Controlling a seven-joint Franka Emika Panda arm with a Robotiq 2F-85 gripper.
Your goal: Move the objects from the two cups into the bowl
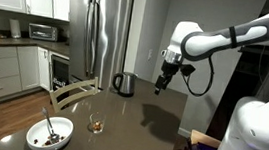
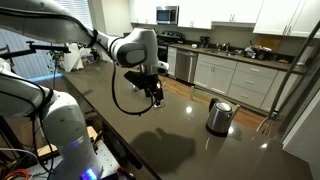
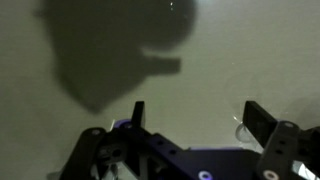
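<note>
A wide white bowl (image 1: 48,133) with a thin metal utensil sticking out sits at the near left of the dark table. To its right stands a short clear glass cup (image 1: 96,125) with small brown-orange objects (image 1: 96,128) in its bottom. Only this one cup shows. My gripper (image 1: 161,85) hangs above the table's far right part, well away from cup and bowl, also seen in an exterior view (image 2: 157,97). In the wrist view the gripper (image 3: 200,120) is open, with only bare table and its own shadow between the fingers (image 3: 262,125).
A steel kettle (image 1: 124,83) with a black handle stands on the table to the left of the gripper, also visible in an exterior view (image 2: 219,116). A wooden chair (image 1: 72,94) is at the table's far left edge. Fridge and kitchen counters lie behind.
</note>
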